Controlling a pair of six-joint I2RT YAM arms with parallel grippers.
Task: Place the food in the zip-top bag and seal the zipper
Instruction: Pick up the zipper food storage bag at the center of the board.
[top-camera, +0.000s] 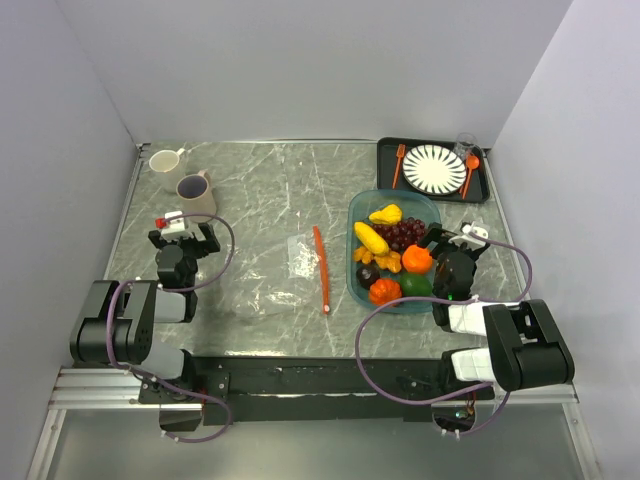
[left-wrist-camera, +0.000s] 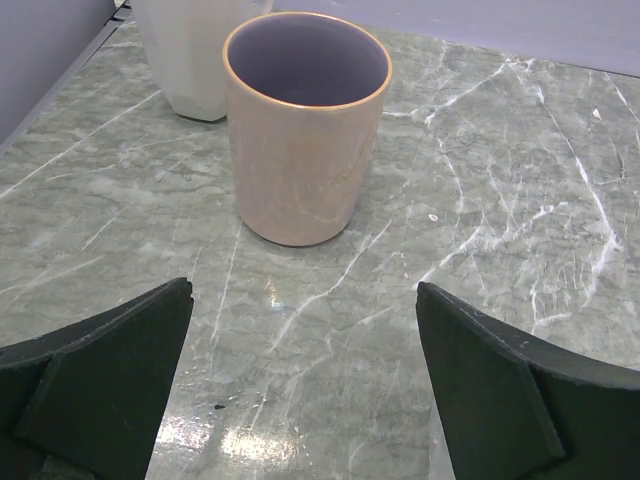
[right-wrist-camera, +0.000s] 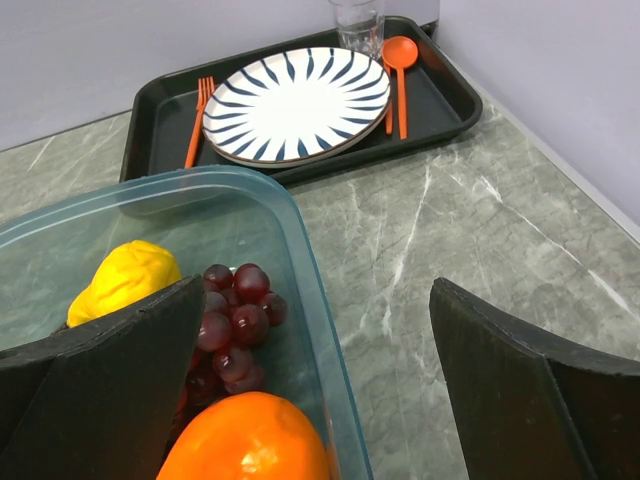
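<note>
L hand (left-wrist-camera: 302, 330) wide, empty, pink cup (left-wrist-camera: 305, 130) ahead; R hand (right-wrist-camera: 318, 320) wide above tray (right-wrist-camera: 150, 188) rim.

This looks like a robotics lab rig, not a kitchen: blank grey panels (top-camera: 300, 70) box in a marble-look table (top-camera: 260, 190), a left arm (top-camera: 120, 325) and right arm (top-camera: 510, 345) are bolted to a rail (top-camera: 320, 375) with loose cables (top-camera: 359, 350), and the food (top-camera: 372, 238) is toys in a tray (top-camera: 422, 208)

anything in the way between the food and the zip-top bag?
Only the left wall of the teal tray: the food lies inside and must clear it. Nothing visible on the table between tray and zip-top bag; its zipper faces the tray.
</note>
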